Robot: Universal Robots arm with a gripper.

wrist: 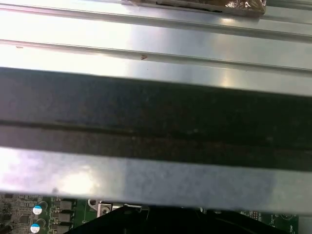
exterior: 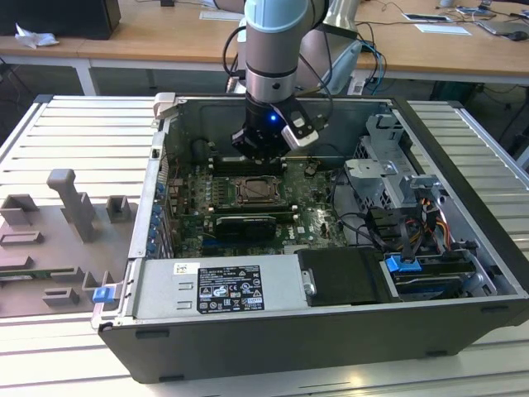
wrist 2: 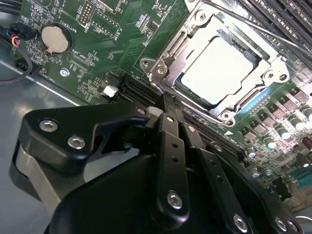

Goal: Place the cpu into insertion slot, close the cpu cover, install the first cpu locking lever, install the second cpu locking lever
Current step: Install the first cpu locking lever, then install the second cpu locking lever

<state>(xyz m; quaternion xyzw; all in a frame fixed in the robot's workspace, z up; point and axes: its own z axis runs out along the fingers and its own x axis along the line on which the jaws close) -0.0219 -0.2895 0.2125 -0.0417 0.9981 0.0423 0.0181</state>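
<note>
Ribbed metal worktop (exterior: 50, 132) panels are carrying an open computer case (exterior: 331, 331), with wooden desks standing behind it in the exterior view. A grey fixture block (exterior: 70, 203) is sitting on the worktop toward the exterior view's left of the case. Inside the case, the green motherboard (exterior: 194, 207) is lying flat, and the arm (exterior: 277, 41) is reaching down from above so that the pincer (exterior: 258, 151) is hanging just over the board, close beside the insertion slot (exterior: 252, 192).

In the second wrist view the cpu (wrist 2: 219, 70) is sitting seated in the insertion slot (wrist 2: 192, 41), its pale face showing through the square cut-out of the cpu cover (wrist 2: 214, 111), which is lying down flat over the socket. A thin locking lever (wrist 2: 273, 34) is running along one side of the socket. The pincer (wrist 2: 168, 105) is hovering near the socket's corner with its black fingers (wrist 2: 170, 146) pressed together, gripping nothing. A round coin battery (wrist 2: 54, 39) is sitting on the board well apart from the socket.

In the first wrist view, the case wall (wrist: 156, 122) is stretching across as a dark band between bright metal strips.
</note>
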